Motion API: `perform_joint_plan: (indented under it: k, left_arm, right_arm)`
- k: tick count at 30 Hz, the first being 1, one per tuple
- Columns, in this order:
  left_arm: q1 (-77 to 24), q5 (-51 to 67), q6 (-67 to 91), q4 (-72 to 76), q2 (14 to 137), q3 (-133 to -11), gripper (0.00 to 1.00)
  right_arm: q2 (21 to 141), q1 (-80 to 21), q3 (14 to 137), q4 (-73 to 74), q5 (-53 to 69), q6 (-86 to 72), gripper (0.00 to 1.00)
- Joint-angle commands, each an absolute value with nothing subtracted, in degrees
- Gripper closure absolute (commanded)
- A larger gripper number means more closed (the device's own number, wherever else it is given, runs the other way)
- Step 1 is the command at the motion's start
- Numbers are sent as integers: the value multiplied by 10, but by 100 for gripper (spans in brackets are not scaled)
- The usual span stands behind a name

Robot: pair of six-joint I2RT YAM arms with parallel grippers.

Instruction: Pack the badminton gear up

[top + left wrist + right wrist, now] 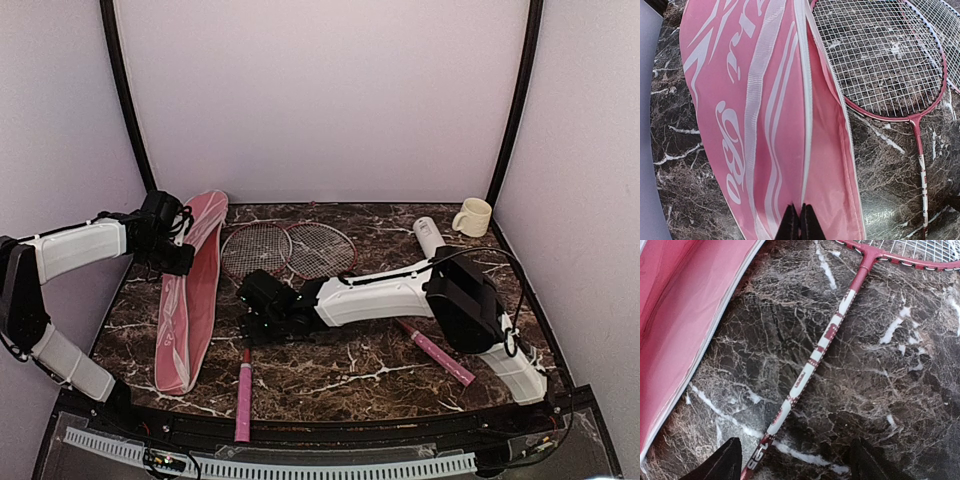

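The pink lettered racquet cover point(190, 290) lies along the table's left side. My left gripper point(165, 240) is shut on the cover's point(740, 100) white zip edge, and the flap is lifted so the pink lining shows. Two red-rimmed racquets rest head to head, one head point(256, 250) beside the cover and the other point(320, 248) to its right. My right gripper point(258, 310) hovers open just above the first racquet's shaft point(820, 345). That shaft runs between the fingers, close to the left fingertip point(720, 462), untouched. Its pink handle point(243, 400) points at the near edge. A white tube point(430, 238) lies at the back right.
A cream mug point(473, 216) stands in the back right corner. The second racquet's pink handle point(437, 353) lies partly under my right arm. Purple walls close in the dark marble table point(340, 375) on three sides.
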State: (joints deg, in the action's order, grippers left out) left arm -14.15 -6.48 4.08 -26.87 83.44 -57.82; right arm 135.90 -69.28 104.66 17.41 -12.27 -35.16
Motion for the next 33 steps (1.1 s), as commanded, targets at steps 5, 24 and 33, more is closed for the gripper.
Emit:
perform_joint_plan:
  k: [5,24,33]
  left_arm:
    - [-146,-67,42,-277,816,-575,100]
    - [-151,-77,38,-280,824,-576,100]
    - [-153,-82,35,-284,831,-579,100]
  right_arm:
    - [1418,-701,1138,248,-155,-320,30]
    - [1334,-672,996,274,-182,-350,64]
    - [1335,-665,1021,272,-182,-359,90]
